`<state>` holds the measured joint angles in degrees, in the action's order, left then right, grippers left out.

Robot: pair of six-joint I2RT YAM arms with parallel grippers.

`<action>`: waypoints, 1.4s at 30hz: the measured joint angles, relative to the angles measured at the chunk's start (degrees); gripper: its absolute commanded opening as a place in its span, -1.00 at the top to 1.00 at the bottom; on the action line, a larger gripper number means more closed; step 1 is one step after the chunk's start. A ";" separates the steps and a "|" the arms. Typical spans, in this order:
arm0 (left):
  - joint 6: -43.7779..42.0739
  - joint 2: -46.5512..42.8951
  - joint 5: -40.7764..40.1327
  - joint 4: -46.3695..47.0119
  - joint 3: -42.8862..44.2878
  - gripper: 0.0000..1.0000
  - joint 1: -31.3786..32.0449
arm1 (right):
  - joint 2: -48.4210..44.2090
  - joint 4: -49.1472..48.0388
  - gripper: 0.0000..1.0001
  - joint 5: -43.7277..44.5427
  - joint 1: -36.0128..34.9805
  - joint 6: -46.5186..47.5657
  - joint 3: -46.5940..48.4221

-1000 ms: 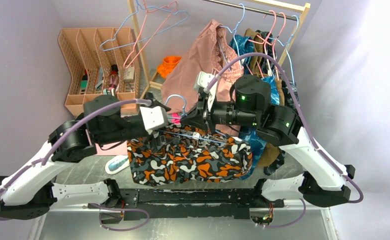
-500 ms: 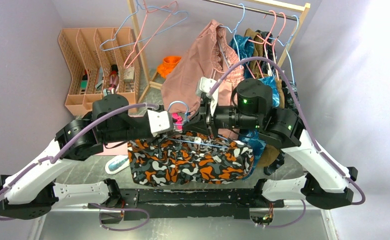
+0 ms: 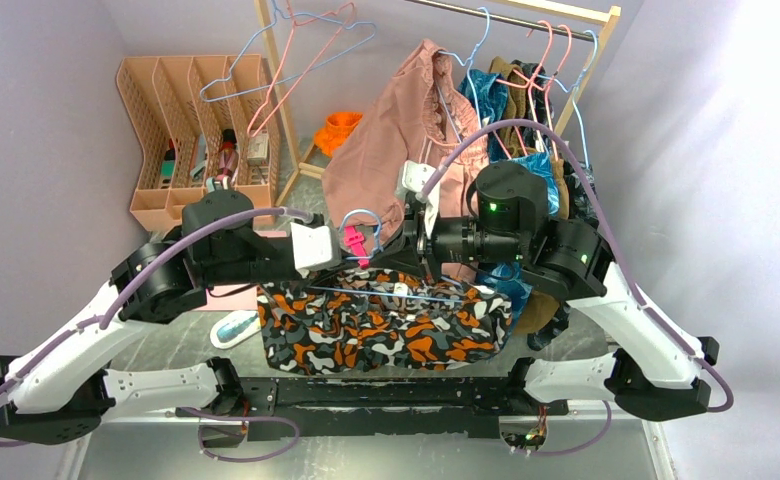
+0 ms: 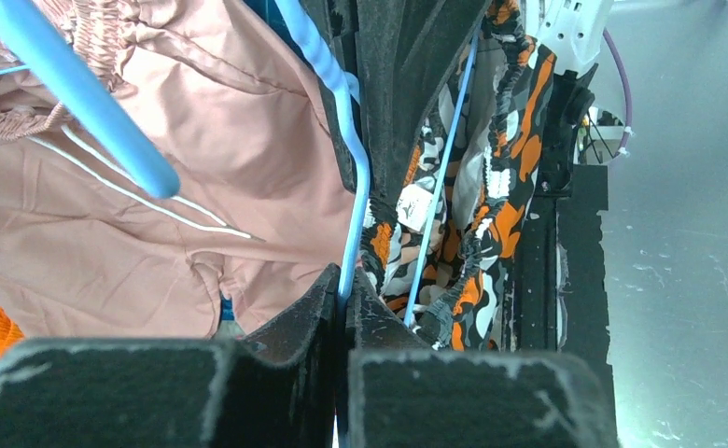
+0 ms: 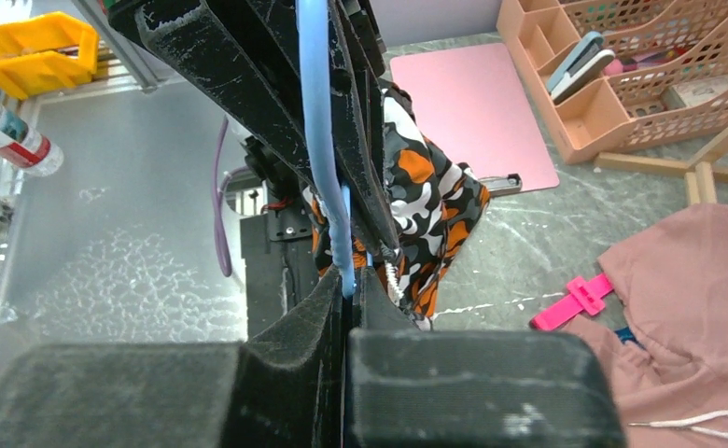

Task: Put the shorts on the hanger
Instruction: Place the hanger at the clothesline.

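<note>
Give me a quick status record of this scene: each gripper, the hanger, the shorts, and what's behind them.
left gripper: shut on the light-blue hanger
right gripper: shut on the same hanger
shorts: camouflage print, hung by the waistband on the hanger, hanging between the two arms
behind: dusty-pink garment hanging from the clothes rail; pink desk organizer at the left
task status: shorts appear to be on the hanger, which both grippers hold off the rail

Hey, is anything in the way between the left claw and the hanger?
Nothing visible. The left claw is shut straight on the hanger, on its blue wire; the shorts hang close beside it.
</note>
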<state>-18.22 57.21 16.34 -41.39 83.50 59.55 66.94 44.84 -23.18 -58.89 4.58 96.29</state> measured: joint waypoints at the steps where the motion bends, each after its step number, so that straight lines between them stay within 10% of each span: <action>1: 0.07 -0.15 0.00 0.26 -0.31 0.86 0.00 | 0.00 0.13 0.69 -0.02 0.00 -0.31 0.00; 14: 0.55 -2.78 0.90 3.32 -4.09 0.86 -0.22 | -1.73 0.94 0.41 -2.60 0.02 -5.18 -2.25; 21: 0.13 -1.60 2.67 3.65 -4.07 0.86 -0.28 | -2.45 0.42 1.00 -1.68 0.33 -7.52 -3.26; 22: 0.13 -1.55 2.80 3.74 -4.04 0.73 -0.28 | -2.51 0.37 1.00 -1.38 0.39 -7.91 -3.26; 24: 0.22 -1.46 2.45 3.96 -3.85 -0.28 -0.37 | -2.60 0.11 1.00 -0.39 0.37 -8.81 -3.26; 28: 1.01 -1.11 -1.86 4.55 -3.19 -0.88 -0.63 | -2.62 -1.03 1.00 3.74 0.22 -10.19 -3.17; 42: 4.57 -18.27 -24.87 10.08 -4.31 -0.94 -0.72 | 13.70 4.70 1.00 44.72 0.13 -16.90 20.46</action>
<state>-13.65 38.94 -8.54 -31.31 79.20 58.83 80.64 49.54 21.54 -58.76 -12.32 116.75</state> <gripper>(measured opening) 0.976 0.028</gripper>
